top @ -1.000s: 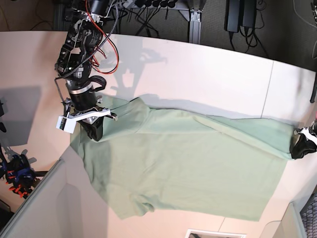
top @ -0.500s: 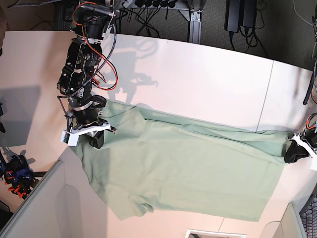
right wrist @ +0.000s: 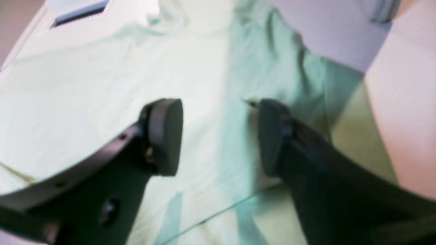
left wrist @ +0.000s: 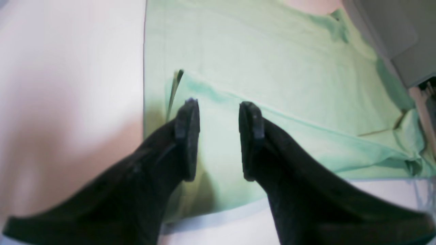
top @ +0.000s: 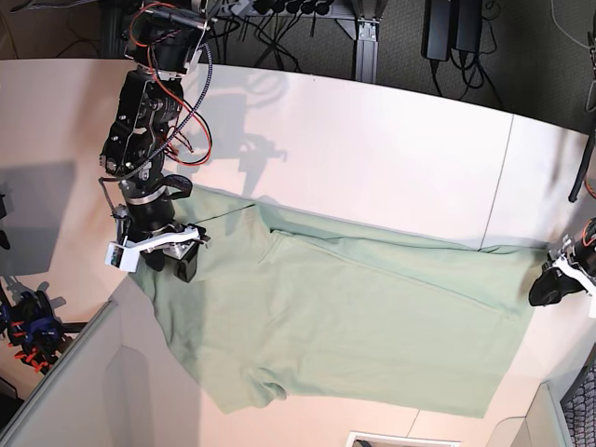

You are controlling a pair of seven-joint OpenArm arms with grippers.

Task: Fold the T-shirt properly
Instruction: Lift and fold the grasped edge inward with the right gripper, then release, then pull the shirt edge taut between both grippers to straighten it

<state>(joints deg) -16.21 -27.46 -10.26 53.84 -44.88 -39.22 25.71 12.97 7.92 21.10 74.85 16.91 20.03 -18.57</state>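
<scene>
The pale sage-green T-shirt (top: 354, 317) lies spread on the white table (top: 372, 140), with a folded-over band along its far edge and a sleeve at the front left. My right gripper (top: 170, 263) is open over the shirt's left end. In the right wrist view the right gripper (right wrist: 218, 136) stands wide open above the cloth (right wrist: 85, 85), holding nothing. My left gripper (top: 549, 291) sits at the shirt's right corner. In the left wrist view the left gripper (left wrist: 218, 136) is open over the folded edge (left wrist: 272, 51). Collar and buttons do not show.
A grey bin wall (top: 65, 391) runs along the front left. A blue and orange tool (top: 28, 326) sits at the left edge. A table seam (top: 507, 177) runs at the right. Cables and power bricks (top: 447, 28) hang behind the table.
Both grippers carried the shirt's far edge toward the front, then opened and let it go. The left gripper stayed at the shirt's corner. The cloth now lies slack.
</scene>
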